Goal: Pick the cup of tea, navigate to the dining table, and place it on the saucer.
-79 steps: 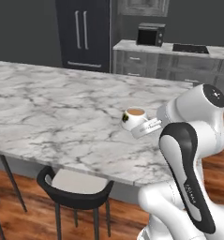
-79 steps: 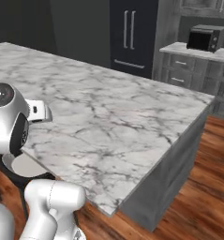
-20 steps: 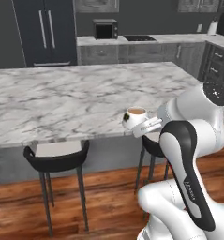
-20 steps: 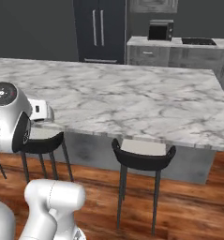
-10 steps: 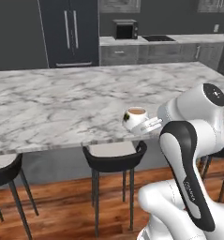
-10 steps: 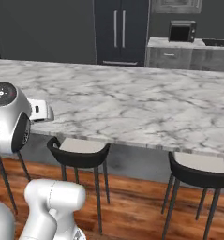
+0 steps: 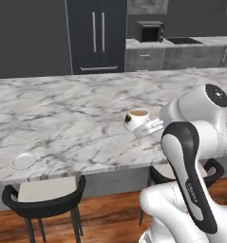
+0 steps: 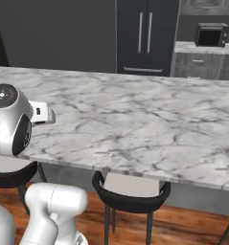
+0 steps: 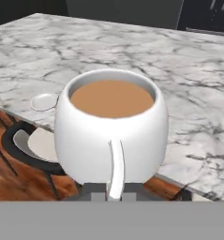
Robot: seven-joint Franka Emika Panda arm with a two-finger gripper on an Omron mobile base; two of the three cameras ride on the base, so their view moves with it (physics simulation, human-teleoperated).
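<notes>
Veined white marble forms the long slab of the dining table (image 7: 62, 118), with black curved-back stools (image 7: 43, 197) tucked beneath. Clamped tight on the thin handle, the gripper (image 7: 150, 126) holds the cup of tea (image 7: 137, 119) upright in front of the marble (a glossy round white cup, brown tea inside). Well left, near the table's front edge, lies the shallow round saucer (image 7: 24, 160).

A white cup of tea (image 9: 111, 136) holds brown liquid; the dining table (image 7: 62, 118) is white marble veined grey.
</notes>
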